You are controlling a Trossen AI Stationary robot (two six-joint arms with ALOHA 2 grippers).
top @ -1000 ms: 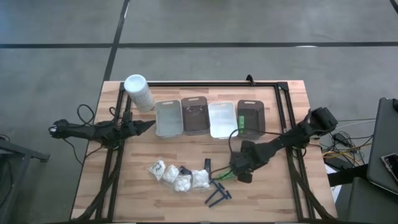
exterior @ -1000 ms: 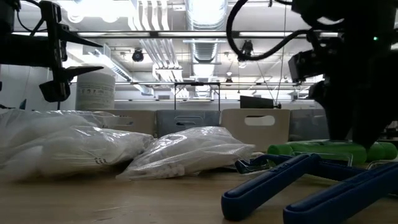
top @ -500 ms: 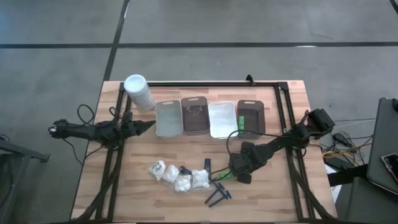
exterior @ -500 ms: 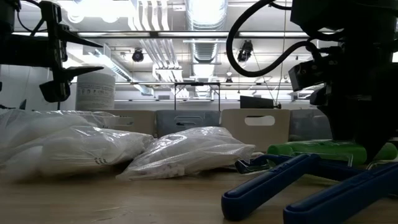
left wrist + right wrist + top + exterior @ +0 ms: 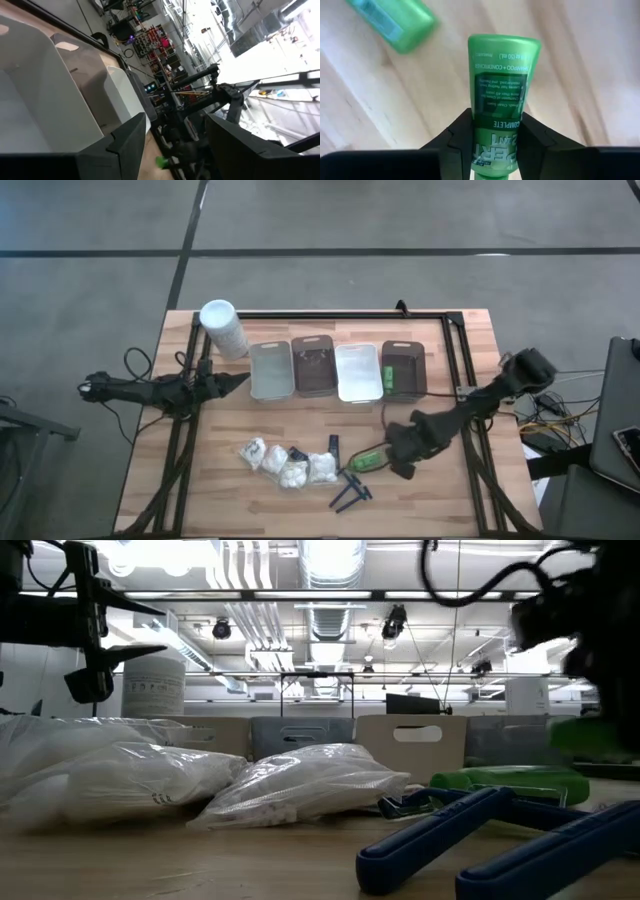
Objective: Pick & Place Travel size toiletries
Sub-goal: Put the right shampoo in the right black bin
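Note:
My right gripper [image 5: 392, 457] is shut on a small green bottle [image 5: 503, 85] above the table's near right part. A second green bottle [image 5: 390, 22] lies on the wood [image 5: 510, 780]. White lumpy packets [image 5: 285, 463], dark blue razors [image 5: 350, 492] and small black blocks [image 5: 333, 444] lie in a loose group near the front middle. My left gripper [image 5: 175, 145] hovers open over the table's left side beside the grey tray [image 5: 271, 370], holding nothing. My right gripper pinches the green bottle's two sides [image 5: 492, 131] between its two fingers, near the end that the gripper hides. The arm comes from the table's right, its fingers pointing almost straight down. The bottle's flat end [image 5: 361, 462] sticks out past the fingertips toward the table's left, clear of the wood.
Four trays stand in a row at the back: grey, brown [image 5: 312, 366], white [image 5: 357, 371] and dark brown [image 5: 404, 368]. A tall white cylinder [image 5: 224, 328] stands at the back left. A black frame [image 5: 340, 314] runs round the table. Bare wood lies at the near right.
My right gripper has shut on the green bottle, risen and drawn back a little toward the table's right edge. The bottle has come up off the wood with it. The other green bottle has stayed where it lay.

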